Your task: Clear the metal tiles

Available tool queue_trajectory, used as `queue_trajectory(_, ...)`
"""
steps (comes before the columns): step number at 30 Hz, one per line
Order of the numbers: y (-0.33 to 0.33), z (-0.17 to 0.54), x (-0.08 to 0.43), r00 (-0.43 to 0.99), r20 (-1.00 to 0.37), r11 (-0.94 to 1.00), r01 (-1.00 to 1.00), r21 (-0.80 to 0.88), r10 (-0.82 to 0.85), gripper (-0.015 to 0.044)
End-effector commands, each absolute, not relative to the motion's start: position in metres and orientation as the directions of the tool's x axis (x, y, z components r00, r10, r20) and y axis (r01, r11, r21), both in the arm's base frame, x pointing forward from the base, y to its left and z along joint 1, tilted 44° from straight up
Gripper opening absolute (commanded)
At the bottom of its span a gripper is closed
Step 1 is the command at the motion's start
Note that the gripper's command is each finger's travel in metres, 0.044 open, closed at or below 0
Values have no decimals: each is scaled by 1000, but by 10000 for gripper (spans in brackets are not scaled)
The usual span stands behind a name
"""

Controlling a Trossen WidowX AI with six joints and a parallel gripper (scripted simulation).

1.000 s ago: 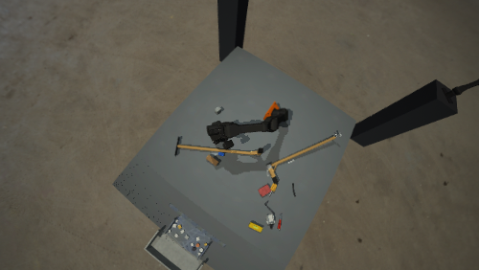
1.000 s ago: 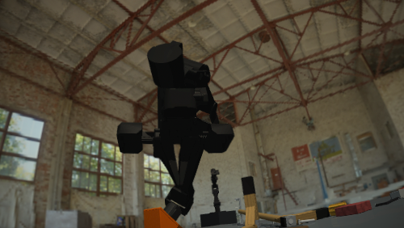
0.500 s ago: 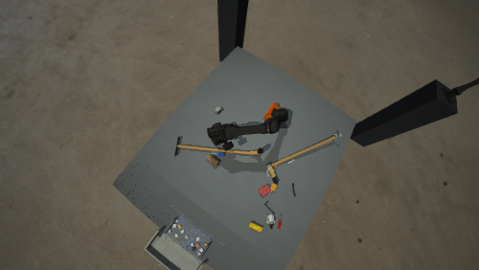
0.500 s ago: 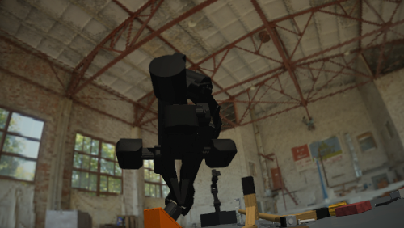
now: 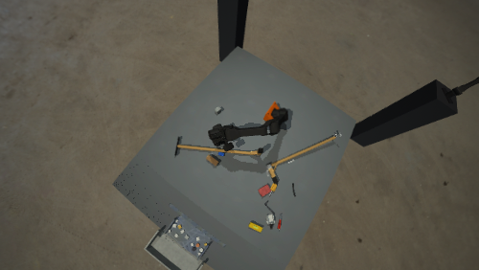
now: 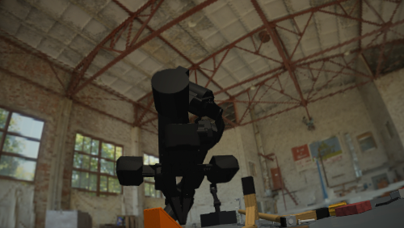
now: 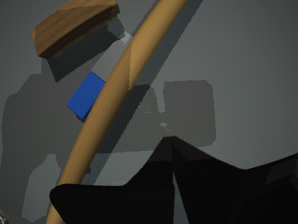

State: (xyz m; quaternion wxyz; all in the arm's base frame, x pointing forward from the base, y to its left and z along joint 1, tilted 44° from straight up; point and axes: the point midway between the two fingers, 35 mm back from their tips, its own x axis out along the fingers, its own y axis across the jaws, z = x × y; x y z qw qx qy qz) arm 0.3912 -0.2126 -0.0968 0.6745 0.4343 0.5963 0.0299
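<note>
A long wooden-handled scraper [image 5: 201, 148] [image 7: 102, 109] with a broad dark blade lies on the table beneath the arm. My gripper [image 6: 183, 221] [image 7: 168, 142] is shut and empty, its tips together beside the handle, on the opposite side from a blue block; in the top view its fingertips cannot be made out. The steel bench plate [image 5: 192, 229] is at the table's lower left edge in the top view, with several small pale and orange tiles scattered on it. The catch box [image 5: 181, 256] adjoins its outer end.
A blue-and-grey block [image 5: 221, 154] [image 7: 86, 95] and a wooden block [image 5: 213, 160] [image 7: 75, 25] lie beside the handle. A second long wooden-handled tool [image 5: 307, 149] lies right of them. A red block [image 5: 264, 191], a yellow block [image 5: 256, 227] and small hand tools lie farther down.
</note>
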Motion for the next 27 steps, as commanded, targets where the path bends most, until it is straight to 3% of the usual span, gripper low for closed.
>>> queue_trajectory(1, -208, -100, 392, 291, -775, 616, 479, 626, 561, 0)
queue_trajectory(27, -182, -119, 394, 291, -773, 614, 478, 628, 564, 0)
